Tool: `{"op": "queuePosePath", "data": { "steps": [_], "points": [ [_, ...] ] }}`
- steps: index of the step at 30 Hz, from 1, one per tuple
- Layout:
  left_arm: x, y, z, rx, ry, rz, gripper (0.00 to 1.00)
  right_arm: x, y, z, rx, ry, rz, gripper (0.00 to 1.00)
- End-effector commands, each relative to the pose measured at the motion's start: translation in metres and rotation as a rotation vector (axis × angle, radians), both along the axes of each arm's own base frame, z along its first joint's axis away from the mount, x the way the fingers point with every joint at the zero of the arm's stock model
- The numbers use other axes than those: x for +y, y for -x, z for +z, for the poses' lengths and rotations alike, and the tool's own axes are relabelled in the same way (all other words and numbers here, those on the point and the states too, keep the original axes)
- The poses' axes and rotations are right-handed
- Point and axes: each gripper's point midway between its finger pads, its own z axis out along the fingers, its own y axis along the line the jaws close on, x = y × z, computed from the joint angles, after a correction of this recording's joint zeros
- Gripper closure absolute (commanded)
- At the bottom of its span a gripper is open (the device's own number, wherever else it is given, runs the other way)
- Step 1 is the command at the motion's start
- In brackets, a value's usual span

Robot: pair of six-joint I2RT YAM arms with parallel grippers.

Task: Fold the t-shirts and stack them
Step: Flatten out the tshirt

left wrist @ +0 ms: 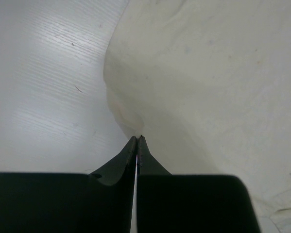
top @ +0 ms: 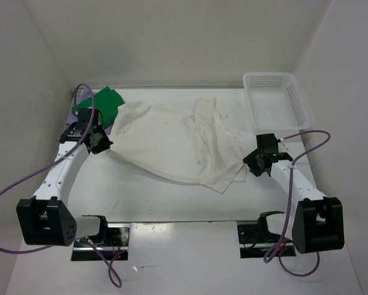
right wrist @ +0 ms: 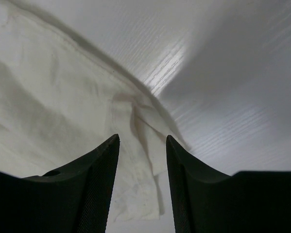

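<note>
- Nearest to the arm bases, on the right side of the white table (top: 128, 196), the right gripper (top: 254, 161) stands with its jaws clearly apart and nothing clamped between them.
- Its wrist view shows it well: a doubled-over corner of the cream-white t-shirt (top: 171, 144) lies flat on the table, just below the dark fingers (right wrist: 96, 174) and running between them. I see no contact with the cloth.
- A touch further out on the left, the left gripper (top: 101, 145) has its jaws pressed tight together. A corner of the cream-white t-shirt is pinched right at the tips, and the cloth rises off the table into that pinch.
- Between the two grippers, the cream-white t-shirt sprawls rumpled across the middle of the table. Its near edge sags in a curve from the left pinch down to the bunched corner by the right gripper.
- Further back on the left, a bright green t-shirt (top: 104, 101) lies folded near the far-left corner, meeting the white one's far-left edge.
- Beside the green one there is a sliver of lavender cloth (top: 74, 114), mostly hidden by the left arm, so I cannot tell its shape.
- At the far right corner sits a white mesh basket (top: 299, 106), just beyond the white shirt's right side.
</note>
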Motion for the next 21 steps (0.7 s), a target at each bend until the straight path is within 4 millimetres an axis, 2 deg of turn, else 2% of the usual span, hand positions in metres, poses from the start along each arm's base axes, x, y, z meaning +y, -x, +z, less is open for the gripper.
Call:
{"op": "queuePosePath", "data": {
  "steps": [1, 7, 13, 15, 19, 21],
  "points": [
    [-0.005, -0.003, 0.015, -0.077, 0.015, -0.046, 0.98, -0.008, -0.023, 0.005, -0.062, 0.037, 0.004, 0.51],
    [-0.011, -0.004, 0.005, -0.061, 0.042, -0.066, 0.97, 0.005, -0.033, -0.011, -0.031, 0.001, 0.085, 0.53],
    [-0.012, -0.004, 0.005, -0.062, 0.048, -0.059, 0.97, 0.010, -0.043, -0.012, -0.047, -0.009, 0.117, 0.58],
    [-0.012, -0.004, 0.005, -0.062, 0.048, -0.059, 0.97, 0.012, -0.048, -0.007, -0.068, -0.017, 0.122, 0.60],
    [-0.012, -0.003, 0.001, -0.053, 0.048, -0.059, 0.97, 0.012, -0.050, -0.007, -0.068, -0.011, 0.131, 0.60],
    [-0.010, -0.003, 0.001, -0.052, 0.041, -0.053, 0.97, 0.012, -0.054, -0.004, -0.088, -0.011, 0.131, 0.54]
  ]
}}
